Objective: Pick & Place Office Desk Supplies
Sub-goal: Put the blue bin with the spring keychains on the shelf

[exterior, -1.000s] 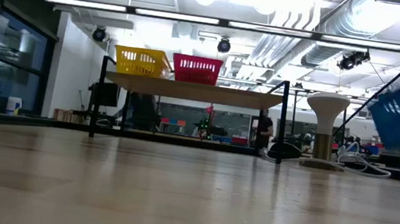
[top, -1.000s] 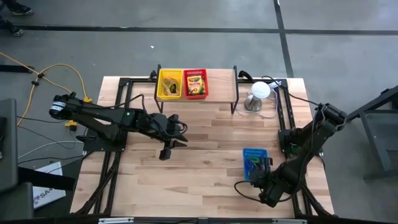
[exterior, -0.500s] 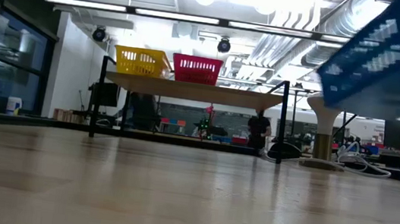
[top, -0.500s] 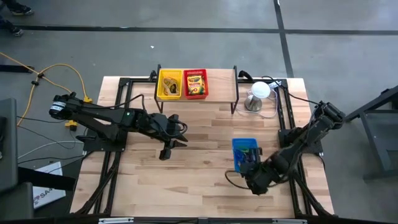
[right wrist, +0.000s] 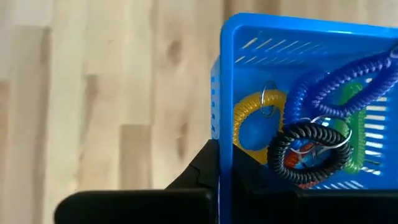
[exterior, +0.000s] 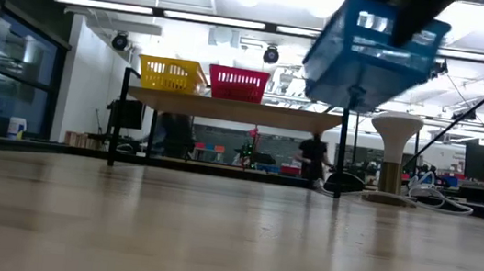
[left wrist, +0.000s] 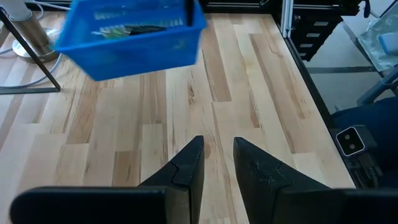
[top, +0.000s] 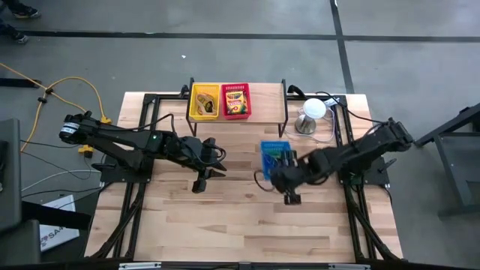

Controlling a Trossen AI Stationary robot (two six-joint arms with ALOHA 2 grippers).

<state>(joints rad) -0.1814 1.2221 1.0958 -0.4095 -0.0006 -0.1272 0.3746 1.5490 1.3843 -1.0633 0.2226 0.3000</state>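
We have the blue basket (top: 274,156) up in the air over the middle of the table (top: 240,214), just this side of the raised shelf (top: 238,118), and the right gripper (right wrist: 219,163) is clenched on its rim wall, one finger outside and one inside. In the basket lie coiled wrist loops (right wrist: 311,146) in yellow, blue, green and black; we judge them light and springy, likely to slide or hop if the basket tips, as the low view shows it slightly tilted. The basket itself looks like thin slotted plastic, light but a little flexible, so a pinch on one wall lets it swing; a grip low on the rim near a corner seems the firmest hold. On the shelf at the far side sit the yellow basket (top: 204,101) and, touching it, the red basket (top: 236,100) with a crayon box (top: 235,97) inside. To the right of the red one the shelf is bare, which we take to be the open room for the blue one. The shelf's dark frame posts (top: 284,120) and the white dome (top: 313,109) just right of it are the edges to clear. The left gripper (left wrist: 217,163) hovers left of centre, fingers partly apart and grasping nothing, well apart from the blue basket.
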